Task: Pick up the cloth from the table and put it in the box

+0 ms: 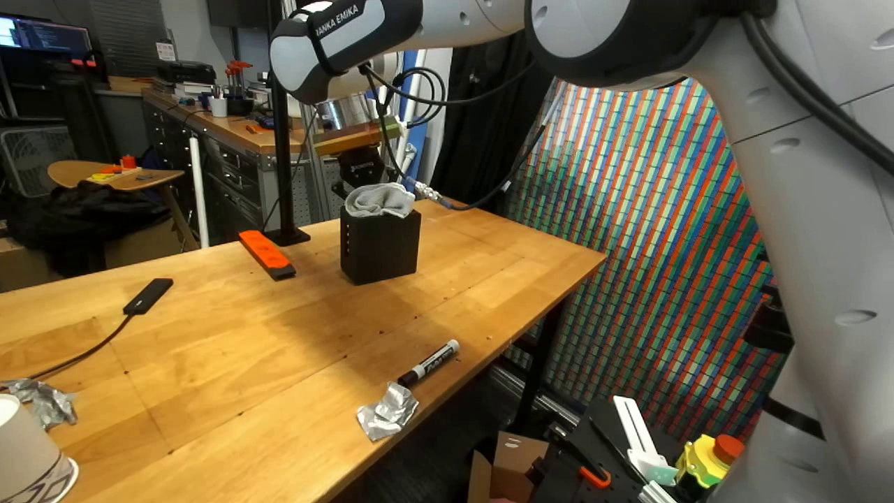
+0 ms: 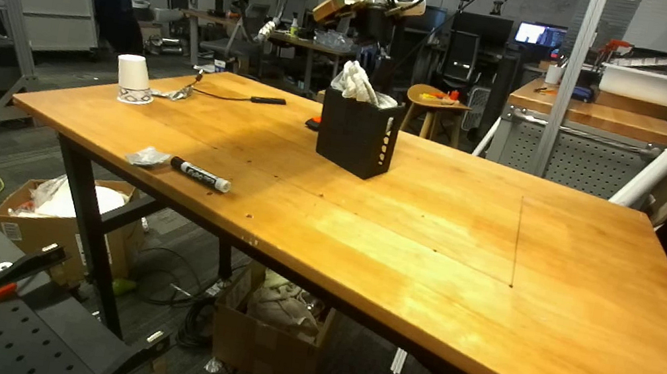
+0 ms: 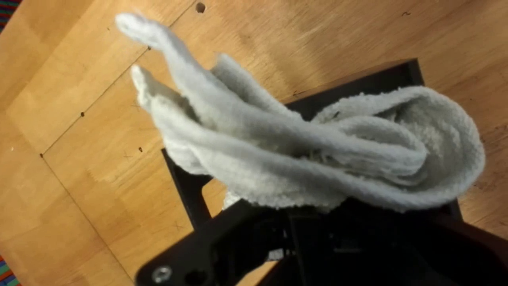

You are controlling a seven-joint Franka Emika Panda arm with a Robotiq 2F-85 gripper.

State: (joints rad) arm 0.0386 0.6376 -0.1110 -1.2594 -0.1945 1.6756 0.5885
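The cloth is white-grey and bunched. In both exterior views the cloth (image 1: pixel 380 200) (image 2: pixel 358 84) sits at the open top of the black box (image 1: pixel 380 248) (image 2: pixel 355 133), rising above its rim. In the wrist view the folded cloth (image 3: pixel 258 167) lies across the opening, with parts past the rim of the box (image 3: pixel 369 83) on both sides. My gripper (image 3: pixel 299 210) is at the cloth's edge over the box; its fingers look closed together on the cloth, the tips partly hidden. In the exterior views the gripper (image 1: pixel 360 171) (image 2: pixel 375 40) is above and behind the box.
On the wooden table (image 1: pixel 209 363) lie an orange-black tool (image 1: pixel 267 253), a black hub with cable (image 1: pixel 148 296), a marker (image 1: pixel 429 362), crumpled foil (image 1: pixel 388 412) and a paper cup (image 2: pixel 134 78). A black post (image 1: pixel 281 140) stands at the table's edge behind the tool.
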